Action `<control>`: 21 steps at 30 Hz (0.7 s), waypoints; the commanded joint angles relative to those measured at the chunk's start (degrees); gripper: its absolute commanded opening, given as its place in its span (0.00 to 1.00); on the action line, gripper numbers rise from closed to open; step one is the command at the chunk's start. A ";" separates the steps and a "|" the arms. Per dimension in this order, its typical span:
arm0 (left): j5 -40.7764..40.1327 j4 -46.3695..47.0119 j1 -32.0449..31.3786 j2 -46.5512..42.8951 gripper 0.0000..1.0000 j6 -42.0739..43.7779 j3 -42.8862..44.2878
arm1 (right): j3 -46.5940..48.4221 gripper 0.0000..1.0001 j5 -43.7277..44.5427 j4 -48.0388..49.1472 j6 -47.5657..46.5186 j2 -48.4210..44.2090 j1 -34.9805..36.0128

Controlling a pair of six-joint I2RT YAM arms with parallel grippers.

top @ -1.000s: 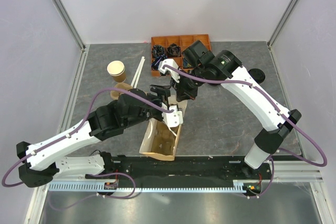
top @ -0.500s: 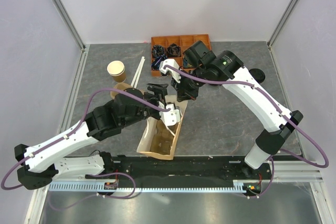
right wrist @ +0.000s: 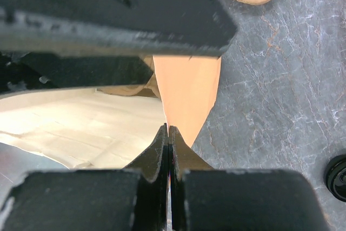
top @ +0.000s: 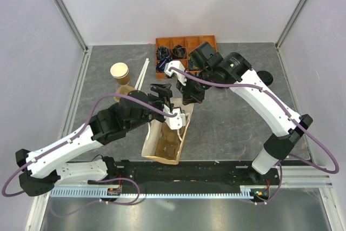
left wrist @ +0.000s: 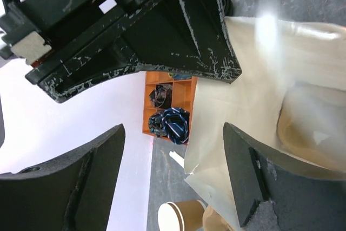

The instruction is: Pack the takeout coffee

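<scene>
The takeout coffee with its black lid is hidden or out of view. A kraft paper bag (top: 162, 142) lies on the table between the arms, its mouth held up. My right gripper (top: 190, 97) is shut on the bag's upper edge. In the right wrist view the fingertips (right wrist: 170, 131) pinch the tan flap (right wrist: 186, 93) beside the pale inside of the bag. My left gripper (top: 165, 97) hangs open at the bag's mouth. In the left wrist view the paper edge (left wrist: 216, 133) stands between its spread fingers (left wrist: 251, 177), which grip nothing.
A lidless tan cup (top: 120, 72) stands at the far left, beside a pulp cup carrier (top: 126, 91) and white sticks (top: 141, 74). An orange organizer tray (top: 184, 50) sits at the back. A loose black lid (top: 265, 78) lies at the right.
My left gripper has opened a little wider and shifted slightly toward the far side. The bag's near end has swung a little to the left. My right gripper kept its pinch.
</scene>
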 commanded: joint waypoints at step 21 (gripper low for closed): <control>1.75 4.17 2.45 -1.41 0.87 -12.08 9.92 | -3.94 0.00 2.90 4.19 0.76 -3.29 -0.10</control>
